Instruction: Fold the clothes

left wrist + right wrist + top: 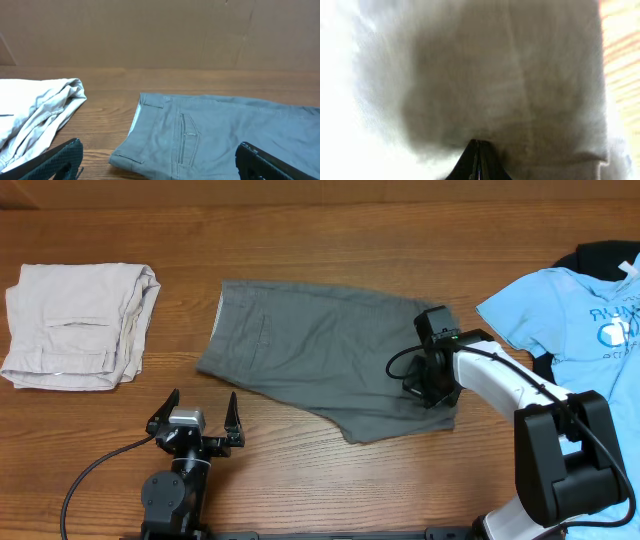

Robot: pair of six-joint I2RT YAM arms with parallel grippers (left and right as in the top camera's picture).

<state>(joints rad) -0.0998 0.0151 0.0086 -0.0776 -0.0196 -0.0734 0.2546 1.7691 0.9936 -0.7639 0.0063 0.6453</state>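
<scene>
Wooden table (320, 240) holds your grey shorts (310, 350) lying nine-to-three, the right gripper (425, 385) seemingly pinching their three-o'clock hem, the left gripper (197, 412) gaping at seven.

Grey shorts (310, 355), spread flat, slightly askew

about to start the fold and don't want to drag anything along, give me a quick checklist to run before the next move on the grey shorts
1. Right gripper on the right end of the grey shorts, fingers closed on cloth: ok.
2. How many layers are pinched: cannot tell, the right wrist view is blurred.
3. Left gripper open and off the cloth, in front of the waistband end: ok.
4. Grey shorts spread out on the table, nothing lying on them but the right gripper: ok.
5. Beige shorts apart from the grey shorts: ok.
6. Blue t-shirt apart from the gripped end: cannot tell, the right arm covers part of the gap.
</scene>
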